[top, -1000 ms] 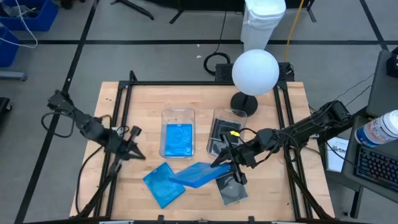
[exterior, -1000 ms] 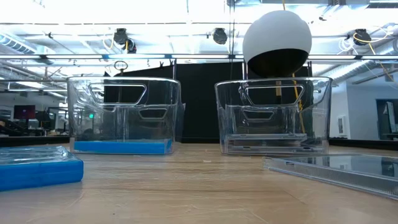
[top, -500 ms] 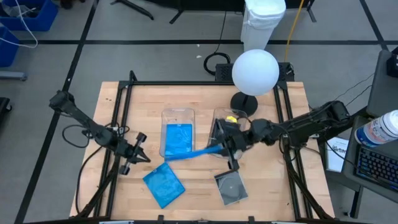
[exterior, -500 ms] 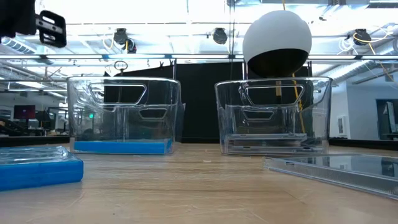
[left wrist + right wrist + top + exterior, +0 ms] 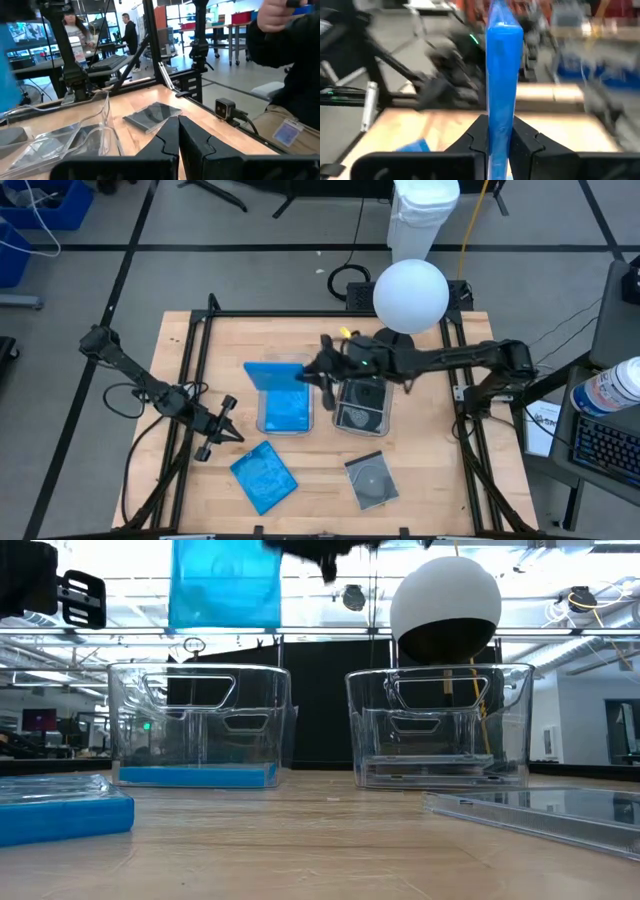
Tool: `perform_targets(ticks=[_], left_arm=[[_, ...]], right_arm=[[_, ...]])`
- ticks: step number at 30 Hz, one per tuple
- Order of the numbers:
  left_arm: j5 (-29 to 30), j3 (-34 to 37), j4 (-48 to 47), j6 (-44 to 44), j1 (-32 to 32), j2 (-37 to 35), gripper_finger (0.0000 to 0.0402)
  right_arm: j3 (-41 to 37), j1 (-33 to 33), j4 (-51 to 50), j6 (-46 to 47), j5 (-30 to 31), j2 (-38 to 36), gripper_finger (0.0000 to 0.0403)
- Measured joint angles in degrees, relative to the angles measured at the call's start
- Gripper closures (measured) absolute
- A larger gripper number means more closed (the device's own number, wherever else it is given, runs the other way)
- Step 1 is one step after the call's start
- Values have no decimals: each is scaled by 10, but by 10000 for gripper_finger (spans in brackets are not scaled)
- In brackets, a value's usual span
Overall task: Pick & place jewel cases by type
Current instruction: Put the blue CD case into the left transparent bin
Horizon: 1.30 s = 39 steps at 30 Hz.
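My right gripper [image 5: 306, 374] is shut on a bright blue jewel case [image 5: 271, 375], held high over the left clear bin [image 5: 286, 363]; the low view shows the case's broad face [image 5: 225, 585]. A blue case [image 5: 287, 408] lies flat in that bin. The right bin [image 5: 363, 362] holds dark cases [image 5: 358, 412]. On the table lie another blue case [image 5: 264, 475] and a clear case with a disc [image 5: 370, 479]. My left gripper [image 5: 226, 423] is shut on nothing, near the table's left edge. My right gripper pinches the blue jewel case between its two fingers, one finger [image 5: 479, 131] on each flat face, at the edge [image 5: 502, 112] nearest the table's right side. The fingers come in level from the right. The case stands upright on edge, lifted clear above the left bin.
A white globe lamp [image 5: 410, 295] on a dark foot stands behind the right bin. A black frame [image 5: 200, 340] borders the table. Bare wood lies between the bins and the near edge. In the left wrist view, people stand in the room beyond the table.
My right gripper has swung from the near middle of the table toward the far edge and the left, carrying the blue case up over the left bin. It has rolled, so the case has turned from nearly flat to upright. My left gripper has come down.
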State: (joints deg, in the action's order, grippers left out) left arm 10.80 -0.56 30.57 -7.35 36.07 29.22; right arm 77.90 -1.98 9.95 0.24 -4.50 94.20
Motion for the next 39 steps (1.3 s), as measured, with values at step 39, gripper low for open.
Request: perform_targets(ticks=[39], left_arm=[[-3,-1,36,22,0,0,392]], right_arm=[[-9,-2,21,441,-30,192,365]])
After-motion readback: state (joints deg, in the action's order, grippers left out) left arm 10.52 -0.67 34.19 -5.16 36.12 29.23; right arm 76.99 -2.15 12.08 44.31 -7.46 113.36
